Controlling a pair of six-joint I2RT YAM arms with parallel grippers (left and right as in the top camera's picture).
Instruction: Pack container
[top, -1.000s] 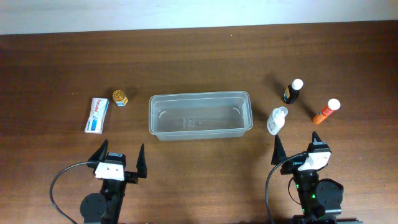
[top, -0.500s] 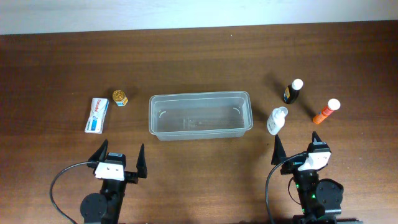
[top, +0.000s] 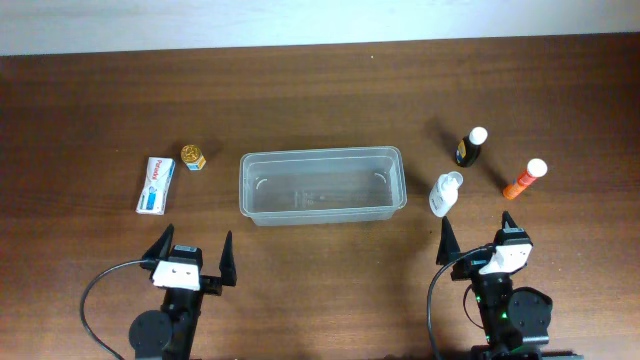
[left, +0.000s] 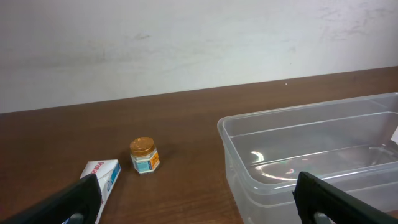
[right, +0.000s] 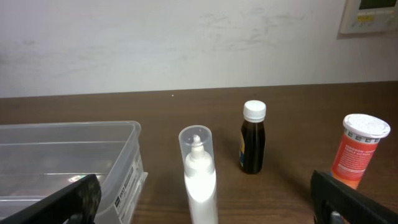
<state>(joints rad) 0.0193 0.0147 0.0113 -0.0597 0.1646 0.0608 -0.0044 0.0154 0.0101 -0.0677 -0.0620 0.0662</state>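
The clear plastic container (top: 320, 186) stands empty at the table's middle; it also shows in the left wrist view (left: 323, 155) and the right wrist view (right: 62, 162). Left of it lie a white and blue box (top: 155, 184) (left: 102, 177) and a small gold-lidded jar (top: 193, 157) (left: 144, 155). Right of it stand a white spray bottle (top: 446, 193) (right: 199, 177), a dark bottle with a white cap (top: 470, 146) (right: 253, 138) and an orange bottle (top: 525, 179) (right: 357, 149). My left gripper (top: 193, 254) (left: 199, 202) and right gripper (top: 476, 231) (right: 205, 199) are open and empty near the front edge.
The brown wooden table (top: 320, 90) runs back to a white wall (left: 186, 43). Black cables loop by each arm base (top: 95, 290).
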